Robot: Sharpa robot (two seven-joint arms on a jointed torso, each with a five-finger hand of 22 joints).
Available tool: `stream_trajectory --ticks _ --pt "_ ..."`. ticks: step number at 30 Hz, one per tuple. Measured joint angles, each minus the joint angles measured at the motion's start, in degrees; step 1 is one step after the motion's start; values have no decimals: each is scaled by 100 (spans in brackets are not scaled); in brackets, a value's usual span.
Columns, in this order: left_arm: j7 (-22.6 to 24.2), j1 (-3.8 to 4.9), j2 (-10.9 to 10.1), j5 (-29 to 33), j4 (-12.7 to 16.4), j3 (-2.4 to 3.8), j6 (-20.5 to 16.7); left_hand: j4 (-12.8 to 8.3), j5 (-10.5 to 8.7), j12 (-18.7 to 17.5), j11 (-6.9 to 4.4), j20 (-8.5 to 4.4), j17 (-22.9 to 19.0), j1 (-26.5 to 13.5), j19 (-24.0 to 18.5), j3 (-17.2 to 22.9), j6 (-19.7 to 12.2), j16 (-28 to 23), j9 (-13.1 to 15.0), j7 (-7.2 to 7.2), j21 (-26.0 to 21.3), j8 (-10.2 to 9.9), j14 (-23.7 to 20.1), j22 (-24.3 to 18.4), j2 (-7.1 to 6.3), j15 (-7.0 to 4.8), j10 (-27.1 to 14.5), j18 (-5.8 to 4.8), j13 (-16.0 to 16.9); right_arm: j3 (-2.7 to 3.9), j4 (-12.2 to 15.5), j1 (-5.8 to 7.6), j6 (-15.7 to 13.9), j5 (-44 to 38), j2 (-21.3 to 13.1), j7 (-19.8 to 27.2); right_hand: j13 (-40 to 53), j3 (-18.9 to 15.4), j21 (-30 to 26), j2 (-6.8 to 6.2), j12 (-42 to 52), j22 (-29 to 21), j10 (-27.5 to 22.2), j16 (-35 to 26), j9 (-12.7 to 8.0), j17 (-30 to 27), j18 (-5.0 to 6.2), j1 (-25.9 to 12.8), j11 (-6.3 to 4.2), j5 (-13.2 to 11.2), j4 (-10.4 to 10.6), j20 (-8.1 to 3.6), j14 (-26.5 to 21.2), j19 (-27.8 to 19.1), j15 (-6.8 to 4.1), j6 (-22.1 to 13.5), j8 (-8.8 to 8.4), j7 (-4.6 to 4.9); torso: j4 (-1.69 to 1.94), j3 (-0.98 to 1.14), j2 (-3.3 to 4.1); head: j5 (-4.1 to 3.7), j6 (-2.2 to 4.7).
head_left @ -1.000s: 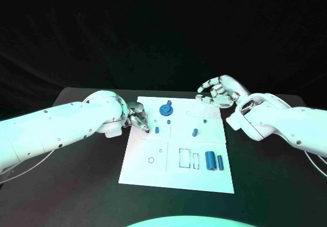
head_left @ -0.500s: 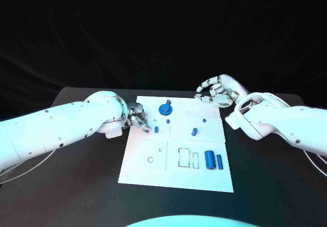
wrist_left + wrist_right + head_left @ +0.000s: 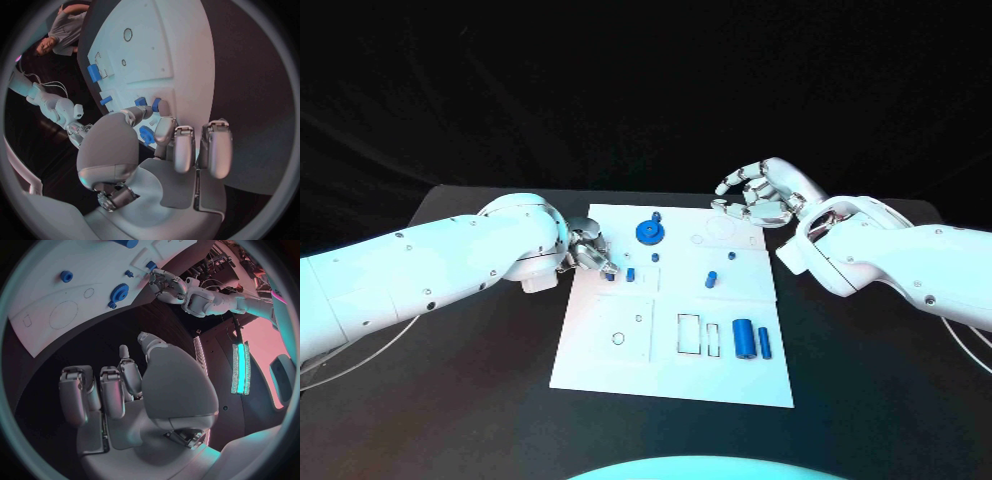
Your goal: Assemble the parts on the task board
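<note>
my left robot hand (image 3: 593, 252) rests at the left edge of the white board (image 3: 678, 370), its fingertips pinching a small blue peg (image 3: 613, 268) right at the board's surface; beside it a second blue peg (image 3: 632, 273) stands in the board. my right robot hand (image 3: 762, 196) hovers above the board's far right corner, fingers curled loosely apart and holding nothing. on the board a blue gear (image 3: 649, 232) sits near the far edge, a short blue pin (image 3: 713, 279) lies mid-board, and two blue cylinders (image 3: 751, 341) lie side by side toward the near right, next to outlined slots. the board lies in the middle of the black tabletop (image 3: 444, 400).
</note>
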Motion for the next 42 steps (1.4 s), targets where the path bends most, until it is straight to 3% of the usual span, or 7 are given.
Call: stream_trajectory --ticks 11,20,28,31,33,37,42 --pt "-20 -2 -38 45 -21 -2 -14 445 -25 0 1 0 0 -115 0 -725 21 0 43 20 0 -95 0 0 -116 0 -1 1 54 0 -1 0 -4 0 -10 3 -1 0 0 0 0 5 0 0 -6 4 0 0 0 0 0 0 0 0 0 0 0 0 1 0 -1 -1 7" --pt "-19 -9 -84 115 -10 4 -131 506 -127 27 1 0 0 -152 0 -925 42 0 56 40 0 -133 0 -1 -91 0 -1 1 56 -2 -7 0 -7 0 -12 5 -1 0 -35 0 0 4 0 0 -6 4 0 1 0 0 0 0 0 0 0 0 0 0 0 0 0 -4 16" --pt "230 -10 -230 468 42 67 -745 517 -222 -577 113 4 0 -355 -3 -1297 -239 0 5 206 -112 -425 1 -1 57 51 -442 1 -650 0 -15 0 -8 0 -16 6 -2 0 -35 -1 0 3 0 0 -8 3 0 -1 0 0 0 0 0 0 0 0 0 0 7 -1 -7 -3 42" --pt "426 -8 -263 623 72 79 -1038 507 -222 -1175 205 78 0 -336 -251 -1436 -462 -27 -39 304 -380 -596 -2 -9 83 151 -913 62 -1323 0 -17 0 -9 0 -16 6 -2 0 -35 -23 0 3 0 0 -11 3 0 -22 0 0 0 0 0 0 0 0 0 0 7 3 -9 0 50" --pt "663 -7 -283 727 103 82 -1275 479 -222 -1927 353 171 -1 -35 -673 -1464 -784 -355 -101 450 -803 -778 -5 -504 93 278 -1617 269 -2127 0 -19 0 -9 0 -17 7 -2 0 -35 -23 0 3 0 0 -11 3 0 -22 1 0 0 0 0 0 0 0 0 0 7 3 -9 1 55" --pt "1329 -15 -286 816 177 76 -1697 223 -222 -2736 688 443 -858 1068 -2387 -1208 -1286 -1942 -293 812 -2671 -1076 -933 -2836 57 594 -2750 728 -2693 0 -27 0 -11 5 -23 12 -2 0 -66 -23 0 3 0 -22 -11 3 0 -22 0 0 0 0 0 0 0 0 0 0 4 0 -8 -16 74" --pt "2202 -92 -224 613 242 43 -2146 -108 -249 -3164 777 563 -1542 1946 -2755 -878 -1369 -2567 -489 855 -3262 -1160 -1559 -3404 -3 678 -3055 763 -3148 -2 -41 0 -12 10 -28 20 -2 0 -66 -23 -22 2 0 -22 -11 2 0 -22 1 0 0 0 0 0 0 0 0 0 4 0 -2 -48 101"
